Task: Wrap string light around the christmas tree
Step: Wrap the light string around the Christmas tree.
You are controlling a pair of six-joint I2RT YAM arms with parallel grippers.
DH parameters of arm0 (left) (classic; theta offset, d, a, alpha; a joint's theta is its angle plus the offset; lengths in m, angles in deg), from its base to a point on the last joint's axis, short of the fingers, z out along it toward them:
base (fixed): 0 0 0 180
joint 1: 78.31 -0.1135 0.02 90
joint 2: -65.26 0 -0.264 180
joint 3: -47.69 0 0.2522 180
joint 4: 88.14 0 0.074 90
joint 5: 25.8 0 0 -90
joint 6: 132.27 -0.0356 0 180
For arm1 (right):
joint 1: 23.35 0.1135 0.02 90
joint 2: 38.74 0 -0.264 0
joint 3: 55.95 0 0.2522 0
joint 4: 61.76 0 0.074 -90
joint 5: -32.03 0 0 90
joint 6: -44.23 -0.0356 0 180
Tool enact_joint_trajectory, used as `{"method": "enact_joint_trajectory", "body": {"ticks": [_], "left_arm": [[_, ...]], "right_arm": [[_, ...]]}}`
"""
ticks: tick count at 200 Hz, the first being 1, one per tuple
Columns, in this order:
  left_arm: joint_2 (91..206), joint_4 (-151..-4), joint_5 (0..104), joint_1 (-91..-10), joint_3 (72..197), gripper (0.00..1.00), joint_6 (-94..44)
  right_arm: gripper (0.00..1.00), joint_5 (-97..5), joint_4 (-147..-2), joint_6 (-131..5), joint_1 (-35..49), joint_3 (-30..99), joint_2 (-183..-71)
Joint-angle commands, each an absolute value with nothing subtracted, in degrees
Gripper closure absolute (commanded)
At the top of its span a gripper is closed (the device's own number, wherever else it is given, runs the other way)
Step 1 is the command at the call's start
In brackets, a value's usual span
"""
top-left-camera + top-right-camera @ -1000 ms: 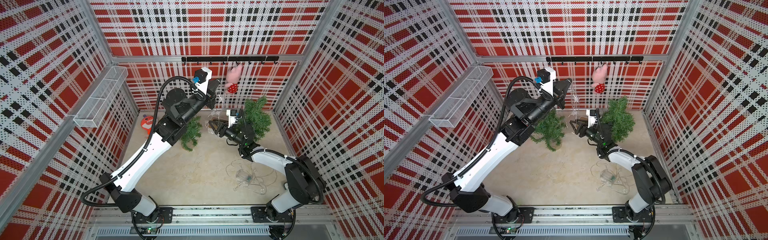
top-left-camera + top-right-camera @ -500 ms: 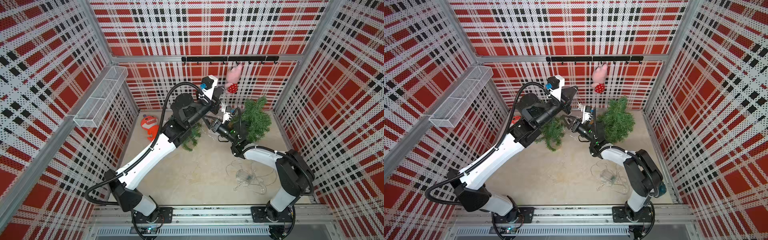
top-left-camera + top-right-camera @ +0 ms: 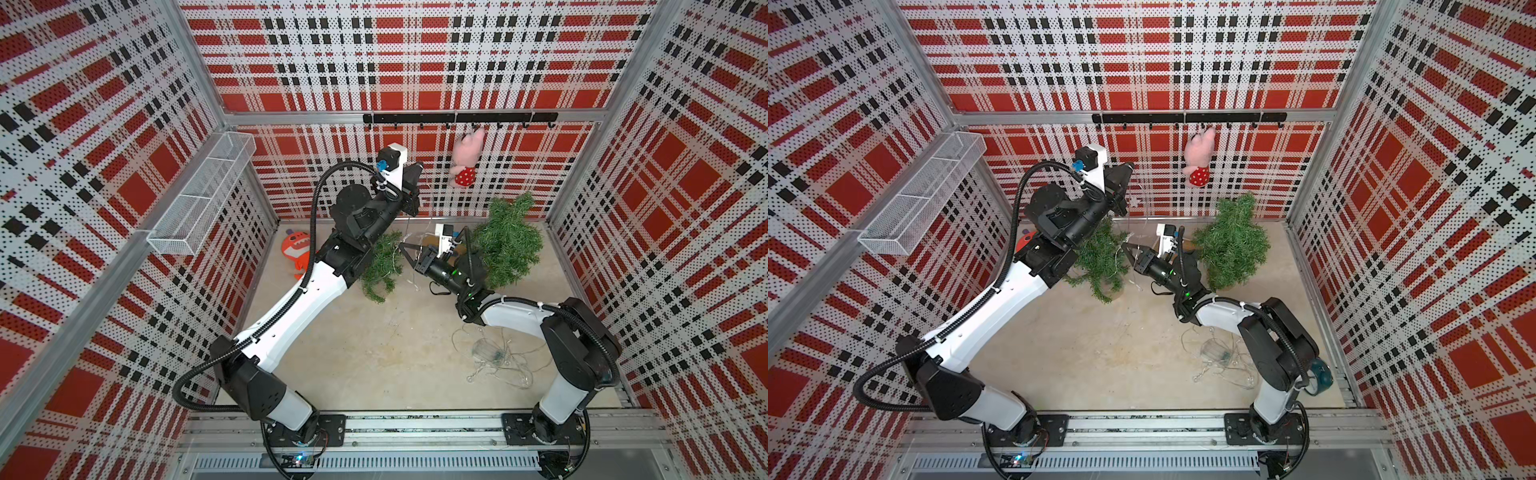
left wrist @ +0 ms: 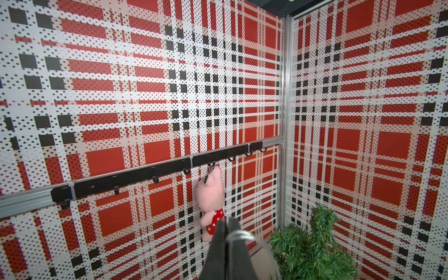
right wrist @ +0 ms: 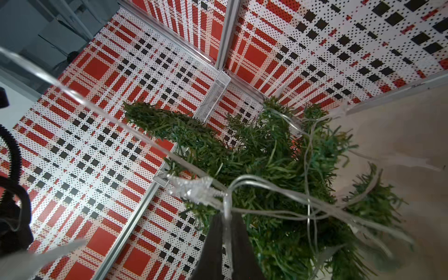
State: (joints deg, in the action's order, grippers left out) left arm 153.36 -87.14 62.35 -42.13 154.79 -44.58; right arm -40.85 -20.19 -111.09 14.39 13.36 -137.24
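Note:
A small green christmas tree [image 3: 382,266] [image 3: 1100,262] stands at the back, half under my left arm, with thin strands of the clear string light across it. The rest of the string light lies in a tangle [image 3: 494,357] [image 3: 1217,353] on the floor by my right arm. My left gripper [image 3: 415,174] [image 4: 226,221] is raised high near the back wall, shut on a loop of the wire [image 4: 238,234]. Right beside the tree, my right gripper [image 3: 405,251] [image 5: 226,215] is shut on a strand of the wire [image 5: 266,184], with the tree [image 5: 266,150] just beyond it.
A second green tree [image 3: 507,245] [image 4: 310,242] stands in the back right corner. A pink plush [image 3: 465,160] hangs from the black hook rail [image 3: 457,118]. An orange toy [image 3: 295,247] lies at the back left. A wire basket [image 3: 203,195] juts from the left wall.
My right gripper has closed on a strand of the string light and shifted left toward the tree. The left gripper stays raised and shut on the wire.

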Motion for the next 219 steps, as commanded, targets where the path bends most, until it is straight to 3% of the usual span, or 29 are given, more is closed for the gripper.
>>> {"method": "enact_joint_trajectory", "body": {"ticks": [1, 36, 49, 66, 75, 97, 110, 149, 170, 197, 219], "left_arm": [[153.1, -92.4, 61.9, -40.8, 154.7, 1.0, -44.0], [152.4, -92.2, 61.7, -40.1, 155.4, 1.0, -44.0], [152.3, -91.9, 61.4, -39.3, 155.8, 1.0, -44.4], [152.5, -91.3, 61.6, -38.0, 156.1, 1.0, -45.2], [152.7, -91.3, 61.5, -37.7, 156.1, 1.0, -45.5], [153.5, -90.2, 62.4, -37.8, 156.5, 1.0, -46.4], [153.6, -89.9, 63.3, -38.5, 156.6, 1.0, -46.6], [154.4, -90.5, 64.5, -42.8, 156.5, 1.0, -45.9], [155.1, -90.4, 64.6, -44.0, 156.7, 1.0, -45.6], [156.9, -90.2, 65.7, -44.3, 158.2, 1.0, -46.2], [159.0, -90.0, 67.4, -44.3, 159.3, 1.0, -47.2]], "right_arm": [[0.95, -39.9, -25.4, -108.7, 13.9, 14.1, -135.2], [0.69, -38.9, -29.0, -107.3, 13.8, 16.7, -136.7], [0.54, -38.3, -28.9, -107.8, 13.8, 17.8, -137.6], [0.51, -38.0, -28.6, -107.7, 14.1, 19.6, -138.3], [0.55, -37.9, -28.7, -107.6, 14.2, 20.4, -138.5], [0.78, -37.6, -29.5, -107.3, 14.2, 21.1, -138.3], [0.87, -37.5, -32.3, -105.1, 14.1, 20.8, -137.1], [0.87, -35.2, -38.5, -98.3, 11.2, 15.1, -130.3], [0.88, -26.0, -40.1, -93.8, 9.3, 13.6, -126.6], [0.96, -19.7, -54.7, -84.1, 9.6, 14.3, -124.1], [0.97, -15.7, -62.4, -77.9, 10.4, 14.7, -122.9]]}}
